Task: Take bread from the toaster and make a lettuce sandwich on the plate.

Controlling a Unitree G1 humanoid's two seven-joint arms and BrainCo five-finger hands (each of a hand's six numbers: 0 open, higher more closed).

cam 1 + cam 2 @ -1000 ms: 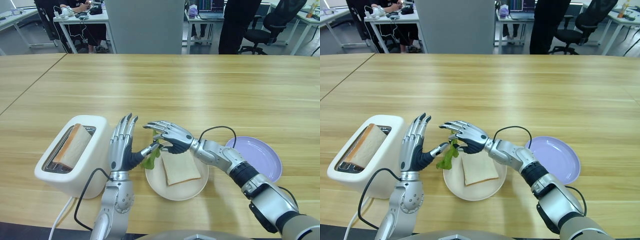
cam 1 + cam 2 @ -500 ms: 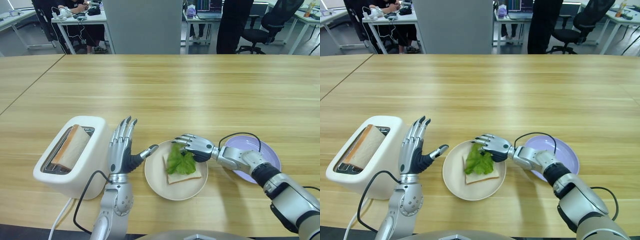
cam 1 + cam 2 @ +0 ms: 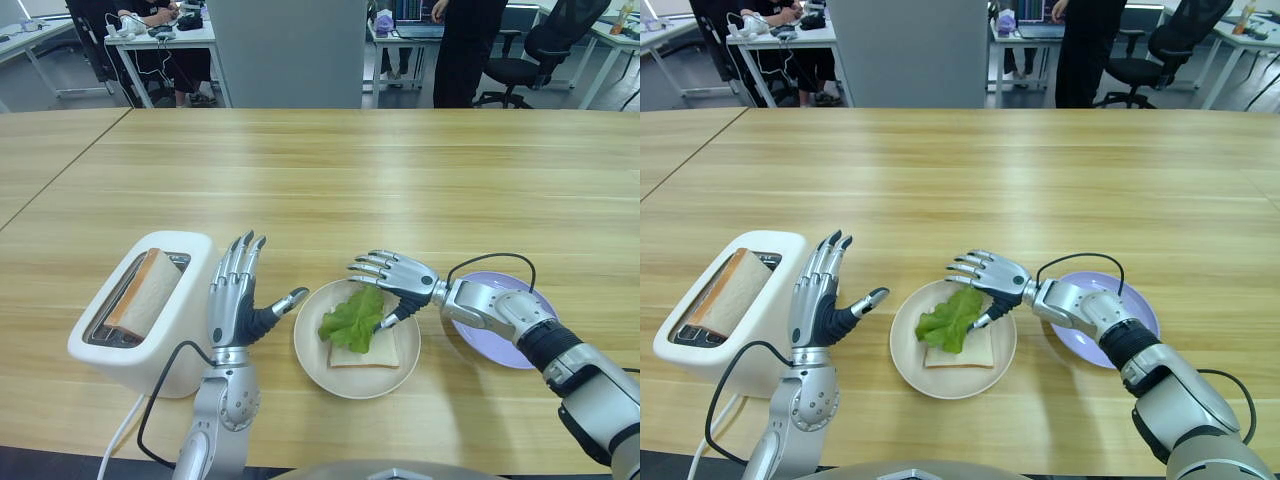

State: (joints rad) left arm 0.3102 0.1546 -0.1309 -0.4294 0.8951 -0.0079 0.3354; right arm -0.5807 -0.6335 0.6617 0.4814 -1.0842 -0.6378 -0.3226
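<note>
Lettuce leaf point(image 3: 352, 320), green, atop square bread slice point(image 3: 378, 352) on round cream plate point(image 3: 310, 356). Left of plate, second slice point(image 3: 145, 292) stands lengthwise in white toaster point(image 3: 112, 356), nearest left hand point(image 3: 238, 302), fingers spread, empty; right hand point(image 3: 402, 279), fingers wide, above plate's right edge.

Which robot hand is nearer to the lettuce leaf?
Right. The right hand hovers at the right edge of the lettuce leaf, fingers spread. The left hand stands open beyond the left side of the plate, next to the toaster.
</note>
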